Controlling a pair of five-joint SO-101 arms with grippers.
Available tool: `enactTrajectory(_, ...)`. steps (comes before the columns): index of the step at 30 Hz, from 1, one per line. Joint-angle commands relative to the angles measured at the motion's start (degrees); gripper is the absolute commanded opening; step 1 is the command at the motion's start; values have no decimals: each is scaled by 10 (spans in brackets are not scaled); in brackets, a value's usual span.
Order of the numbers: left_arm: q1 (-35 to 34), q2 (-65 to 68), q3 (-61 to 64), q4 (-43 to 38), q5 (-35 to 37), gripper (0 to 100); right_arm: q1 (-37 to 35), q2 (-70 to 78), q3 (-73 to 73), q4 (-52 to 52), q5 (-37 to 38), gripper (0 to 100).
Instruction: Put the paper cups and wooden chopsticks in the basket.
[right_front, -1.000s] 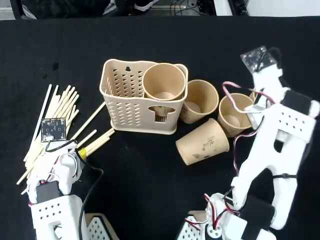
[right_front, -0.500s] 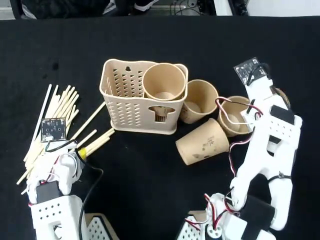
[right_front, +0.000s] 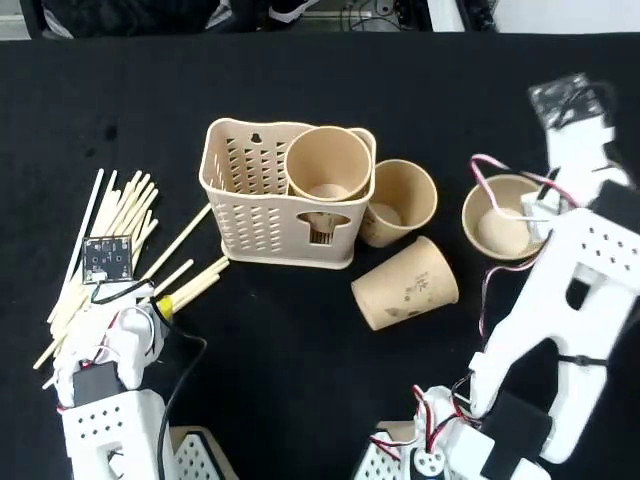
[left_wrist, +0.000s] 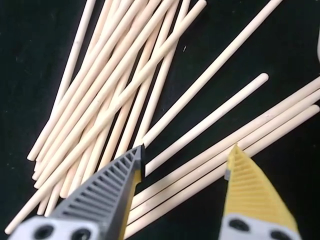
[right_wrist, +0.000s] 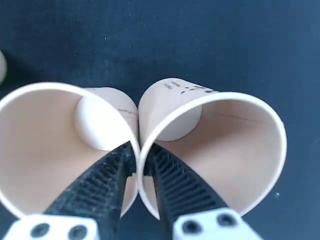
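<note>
- Black ribbed pads of the right tool clamped together on the touching walls of two paper cups, one jaw inside each.
- Probably a thin hold. Lift slowly and keep the pair level, to guard against a wall slipping out or creasing.
- Held by the right edge of the worktop, with one held cup plain from above, beside the arm.
- Carry high toward the basket, set about midway along the worktop and nearer the far edge.
- Pass above the upright cup just beside the basket and the tipped cup lying nearer the front edge.
- Aim for the open part beside the cup already inside, or nest into it. Let go only with the bottoms below the rim.
- Left tool spread apart, gripping nothing, hanging over the wooden chopsticks scattered by the left edge.
</note>
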Motion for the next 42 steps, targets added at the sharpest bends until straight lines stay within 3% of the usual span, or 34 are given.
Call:
enactTrajectory(1, 7, -4, -3, -7, -4, 266, 2, -16, -160, 110, -45, 12)
enactTrajectory(5, 7, -4, -3, -7, -4, 266, -28, -12, -324, 222, -86, 12)
enactTrajectory(9, 7, -4, -3, -7, -4, 266, -101, -30, -403, 230, -162, 12)
enactTrajectory(17, 7, -4, -3, -7, -4, 266, -336, -68, -407, 230, -281, 12)
enactTrajectory(22, 7, -4, -3, -7, -4, 266, -415, -43, -384, 229, -324, 12)
enactTrajectory(31, 7, -4, -3, -7, -4, 266, -424, 81, -356, 229, -324, 12)
enactTrajectory(42, 7, -4, -3, -8, -4, 266, -392, 88, -356, 230, -325, 12)
